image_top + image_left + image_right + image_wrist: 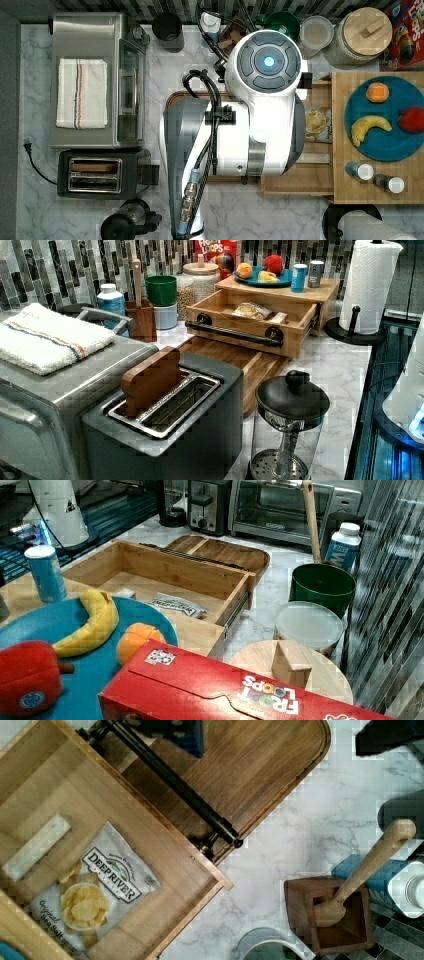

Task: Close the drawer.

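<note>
The drawer [240, 322] is pulled out from under the light wood top, its pale front facing the left view's lower left. A black bar handle [232, 332] runs across that front. Its inside [165, 575] holds a chips bag [95, 890] and a small pale block [37, 847]. In the top view my white arm [265, 100] hangs over the drawer and hides most of it; one corner of the drawer [300, 180] and the bag [316, 122] show. A dark part of my gripper [186, 737] hangs high above the drawer.
A dark brown rounded board [235, 360] lies on the marble right in front of the drawer. A toaster [170, 405], a toaster oven [95, 80] and a coffee press [290, 415] stand beyond it. A wooden utensil block [335, 920] and a green cup [322, 587] stand beside the drawer.
</note>
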You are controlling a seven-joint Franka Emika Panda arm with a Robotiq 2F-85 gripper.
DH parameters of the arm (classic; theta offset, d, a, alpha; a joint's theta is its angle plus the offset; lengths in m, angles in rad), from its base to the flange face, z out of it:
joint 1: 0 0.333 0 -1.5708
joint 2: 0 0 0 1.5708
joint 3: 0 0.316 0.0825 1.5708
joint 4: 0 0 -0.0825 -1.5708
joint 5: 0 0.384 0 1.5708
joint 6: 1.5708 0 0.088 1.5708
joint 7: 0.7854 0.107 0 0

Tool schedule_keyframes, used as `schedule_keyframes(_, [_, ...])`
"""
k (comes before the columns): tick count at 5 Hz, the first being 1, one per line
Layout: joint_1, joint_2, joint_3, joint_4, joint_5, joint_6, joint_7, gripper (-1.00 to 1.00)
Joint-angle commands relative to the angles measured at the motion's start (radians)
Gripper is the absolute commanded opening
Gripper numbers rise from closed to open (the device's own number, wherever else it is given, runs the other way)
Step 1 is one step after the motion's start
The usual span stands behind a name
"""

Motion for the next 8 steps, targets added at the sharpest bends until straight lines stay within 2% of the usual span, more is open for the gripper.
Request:
schedule_keyframes(1, [0.107,-0.067,0.118,-0.063,-0.018,-0.01,-0.052,1.0])
schedule_keyframes(2, [0.119,-0.114,0.137,-0.179,-0.03,0.069,-0.106,1.0])
schedule_keyframes(3, [-0.009,-0.145,0.274,-0.272,-0.034,0.135,-0.165,1.0])
schedule_keyframes(4, [0.029,-0.156,0.222,-0.354,-0.064,0.199,-0.243,1.0])
schedule_keyframes(5, [-0.01,-0.15,0.234,-0.39,-0.072,0.231,-0.307,0.61])
schedule_keyframes(6, [-0.003,-0.149,0.211,-0.45,-0.091,0.307,-0.33,-1.0])
schedule_keyframes(7, [-0.077,-0.125,0.281,-0.483,-0.119,0.357,-0.306,-1.0])
schedule_keyframes(8, [-0.059,-0.096,0.253,-0.521,-0.159,0.429,-0.296,-1.0])
